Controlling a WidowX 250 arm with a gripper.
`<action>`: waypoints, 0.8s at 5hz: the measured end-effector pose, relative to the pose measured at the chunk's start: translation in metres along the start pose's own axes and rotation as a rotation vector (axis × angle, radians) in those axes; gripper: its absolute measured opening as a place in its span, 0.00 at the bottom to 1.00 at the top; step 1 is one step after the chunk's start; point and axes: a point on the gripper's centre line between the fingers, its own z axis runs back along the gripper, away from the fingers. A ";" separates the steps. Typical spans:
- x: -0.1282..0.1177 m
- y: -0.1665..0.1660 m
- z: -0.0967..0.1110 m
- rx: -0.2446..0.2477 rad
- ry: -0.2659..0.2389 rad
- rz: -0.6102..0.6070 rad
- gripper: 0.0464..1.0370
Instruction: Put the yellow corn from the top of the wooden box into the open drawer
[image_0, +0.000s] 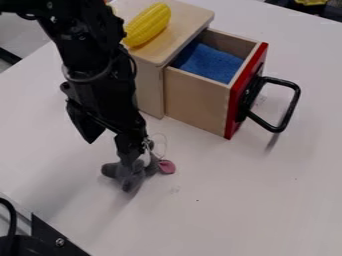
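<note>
The gripper (131, 152) is at one gray plush toy (132, 172) on the table (227, 200); whether it grasps, I cannot tell. One yellow corncob (148, 24) tops one cabinet (148, 85), its drawer (197, 102) open.

Soft, fairly even light is falling on the pale counter (240, 200), casting faint, blurry-edged shadows below the end effector (133, 147) and the black handle (286, 112). Fine detail is looking slightly soft, and the dark arm (100, 65) is losing detail.
</note>
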 end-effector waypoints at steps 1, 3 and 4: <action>-0.003 -0.001 -0.003 -0.006 0.016 0.000 0.96; 0.066 0.020 0.033 -0.035 -0.059 0.072 0.96; 0.102 0.038 0.046 -0.013 -0.080 0.106 0.96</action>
